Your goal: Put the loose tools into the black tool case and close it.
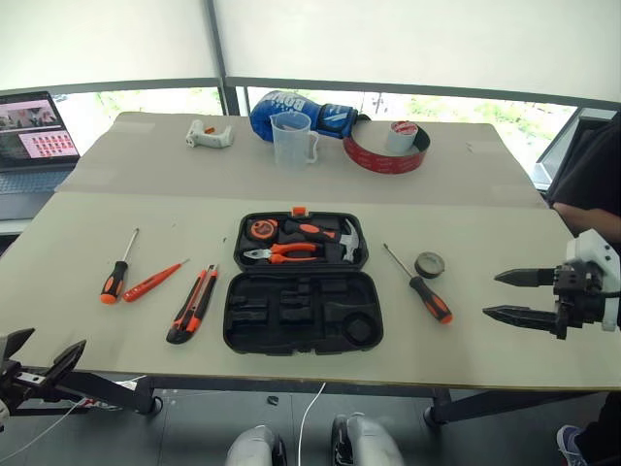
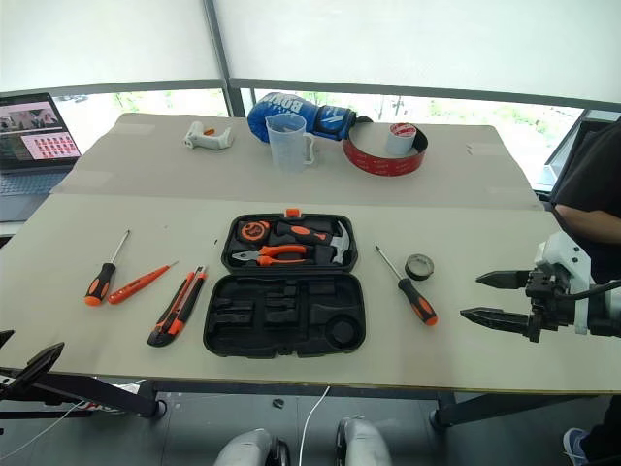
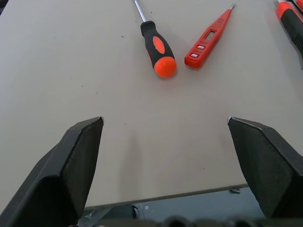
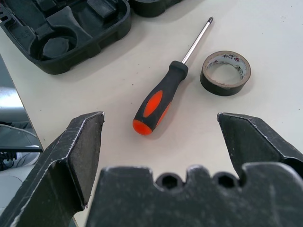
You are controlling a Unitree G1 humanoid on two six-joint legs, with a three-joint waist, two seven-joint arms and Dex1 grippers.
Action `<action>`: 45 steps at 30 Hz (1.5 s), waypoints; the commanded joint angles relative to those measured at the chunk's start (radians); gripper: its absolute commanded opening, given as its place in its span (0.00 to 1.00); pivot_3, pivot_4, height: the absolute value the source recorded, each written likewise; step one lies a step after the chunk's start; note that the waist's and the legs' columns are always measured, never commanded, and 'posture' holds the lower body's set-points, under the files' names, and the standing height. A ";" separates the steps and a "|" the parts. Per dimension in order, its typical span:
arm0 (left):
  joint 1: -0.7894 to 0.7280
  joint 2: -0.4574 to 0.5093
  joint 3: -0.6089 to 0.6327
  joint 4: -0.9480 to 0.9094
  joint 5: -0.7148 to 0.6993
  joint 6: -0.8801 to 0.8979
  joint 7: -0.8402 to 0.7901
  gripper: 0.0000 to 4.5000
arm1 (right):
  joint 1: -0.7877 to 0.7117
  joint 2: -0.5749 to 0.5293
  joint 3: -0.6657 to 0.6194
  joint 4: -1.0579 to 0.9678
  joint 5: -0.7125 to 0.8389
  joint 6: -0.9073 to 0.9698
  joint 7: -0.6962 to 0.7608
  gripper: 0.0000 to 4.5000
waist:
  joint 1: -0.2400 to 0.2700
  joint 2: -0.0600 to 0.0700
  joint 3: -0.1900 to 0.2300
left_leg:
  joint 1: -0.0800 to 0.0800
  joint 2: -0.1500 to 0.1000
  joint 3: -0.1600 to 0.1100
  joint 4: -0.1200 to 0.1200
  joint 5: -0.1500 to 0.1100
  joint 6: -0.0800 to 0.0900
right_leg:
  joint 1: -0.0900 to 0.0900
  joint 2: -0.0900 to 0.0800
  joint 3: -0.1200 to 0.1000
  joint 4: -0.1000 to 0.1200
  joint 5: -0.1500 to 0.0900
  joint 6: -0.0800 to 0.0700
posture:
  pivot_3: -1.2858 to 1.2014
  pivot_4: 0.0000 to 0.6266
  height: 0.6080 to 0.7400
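Evidently nothing was packed yet: the black tool case [image 1: 303,311] lay open mid-table, its near half empty. Right of it lay a screwdriver [image 1: 423,288] and a small tape roll [image 1: 429,264]; left lay the utility knife [image 1: 193,304], red screwdriver [image 1: 153,282] and another screwdriver [image 1: 116,276]. The right gripper [image 1: 511,294] and left gripper [image 1: 44,351] both stood wide and empty. Best pinch the right screwdriver's handle squarely across its middle.

Two pale tables [image 1: 87,243] stand before bright windows [image 1: 146,101] (greenery outside), dark floor [image 1: 194,427] below.
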 commanded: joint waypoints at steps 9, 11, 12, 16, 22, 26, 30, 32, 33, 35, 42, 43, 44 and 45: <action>-0.242 0.136 -0.066 -0.029 -0.078 0.420 0.171 1.00 | -0.147 0.023 0.006 -0.208 0.069 0.067 -0.065 0.99 | 0.001 0.000 0.000 | 0.000 0.000 -0.001 0.000 0.002 -0.003 | 0.000 -0.001 -0.002 0.002 0.002 0.003 | 0.52 0.24 0.80; -0.340 0.165 -0.097 0.001 -0.087 0.505 0.214 1.00 | -0.201 0.029 0.032 -0.268 0.102 0.116 -0.070 0.99 | 0.001 0.001 0.001 | 0.001 0.000 -0.002 0.000 0.003 -0.005 | 0.000 -0.001 -0.002 0.002 0.003 0.004 | 0.52 0.24 0.80; -0.399 0.182 -0.123 0.032 -0.083 0.542 0.232 1.00 | -0.240 0.038 0.050 -0.296 0.123 0.143 -0.075 0.99 | 0.001 0.001 0.001 | 0.000 0.000 -0.002 0.000 0.003 -0.005 | 0.000 -0.001 -0.003 0.003 0.003 0.005 | 0.52 0.24 0.80; -0.616 0.236 -0.246 0.188 -0.062 0.651 0.255 1.00 | -0.378 0.098 0.129 -0.377 0.161 0.191 -0.112 0.99 | -0.003 0.000 0.001 | -0.001 0.000 -0.003 -0.001 0.004 -0.007 | 0.000 -0.001 -0.004 0.003 0.003 0.005 | 0.52 0.24 0.80; -0.850 0.251 -0.443 0.463 0.053 0.598 0.250 1.00 | -0.440 0.150 0.189 -0.433 0.177 0.205 -0.109 0.99 | -0.003 0.000 0.001 | -0.003 -0.002 -0.001 0.000 0.007 -0.003 | -0.002 -0.001 -0.008 0.004 0.007 -0.004 | 0.52 0.24 0.80; -0.932 0.245 -0.525 0.633 0.118 0.535 0.220 1.00 | -0.441 0.168 0.197 -0.450 0.178 0.203 -0.119 0.99 | -0.002 0.000 0.001 | -0.005 -0.002 -0.001 0.001 0.009 0.001 | -0.003 -0.001 -0.013 0.004 0.007 -0.004 | 0.52 0.24 0.80; -0.971 0.225 -0.578 0.770 0.168 0.467 0.177 0.77 | -0.434 0.177 0.195 -0.461 0.180 0.201 -0.123 1.00 | -0.002 0.000 0.001 | -0.004 -0.002 0.000 0.001 0.009 0.000 | -0.003 -0.002 -0.014 0.006 0.006 -0.004 | 0.52 0.24 0.80; -0.980 0.221 -0.597 0.813 0.192 0.454 0.169 0.60 | -0.429 0.180 0.194 -0.464 0.179 0.198 -0.124 1.00 | -0.002 0.000 0.001 | -0.003 -0.002 -0.001 0.001 0.008 -0.002 | -0.002 -0.003 -0.012 0.007 0.004 -0.001 | 0.52 0.24 0.80; -0.985 0.220 -0.597 0.829 0.198 0.447 0.166 0.53 | -0.427 0.180 0.193 -0.465 0.179 0.197 -0.125 1.00 | -0.002 0.000 0.001 | -0.002 -0.002 -0.001 0.001 0.006 -0.006 | -0.002 -0.003 -0.011 0.007 0.003 0.001 | 0.52 0.24 0.80; -0.997 0.221 -0.591 0.859 0.204 0.438 0.164 0.36 | -0.421 0.178 0.186 -0.466 0.177 0.194 -0.125 1.00 | -0.003 0.000 0.001 | -0.001 -0.002 -0.001 0.002 0.006 -0.009 | -0.001 -0.004 -0.010 0.008 0.002 0.002 | 0.52 0.24 0.80; -1.094 0.260 -0.552 0.842 0.199 0.312 0.111 0.20 | -0.346 0.159 0.163 -0.480 0.160 0.180 -0.130 1.00 | -0.002 0.000 0.001 | 0.002 -0.001 -0.001 0.002 0.007 -0.010 | 0.001 -0.004 -0.010 0.009 0.003 0.002 | 0.52 0.24 0.80; -1.114 0.271 -0.566 0.800 0.200 0.252 0.061 0.20 | -0.323 0.150 0.158 -0.485 0.161 0.189 -0.131 1.00 | -0.002 -0.001 0.002 | 0.001 -0.001 -0.001 0.002 0.008 -0.008 | 0.001 -0.004 -0.010 0.009 0.003 0.002 | 0.52 0.24 0.80; -1.129 0.278 -0.585 0.740 0.194 0.189 -0.011 0.20 | -0.297 0.141 0.152 -0.490 0.161 0.193 -0.130 1.00 | 0.000 -0.002 0.002 | 0.000 -0.001 -0.002 0.002 0.009 -0.007 | 0.000 -0.004 -0.012 0.009 0.003 0.002 | 0.52 0.24 0.80; -1.139 0.283 -0.607 0.677 0.184 0.142 -0.088 0.20 | -0.273 0.132 0.145 -0.497 0.160 0.192 -0.128 1.00 | 0.002 -0.003 0.003 | -0.003 -0.001 -0.002 0.003 0.009 -0.007 | -0.001 -0.004 -0.013 0.009 0.003 0.001 | 0.52 0.24 0.80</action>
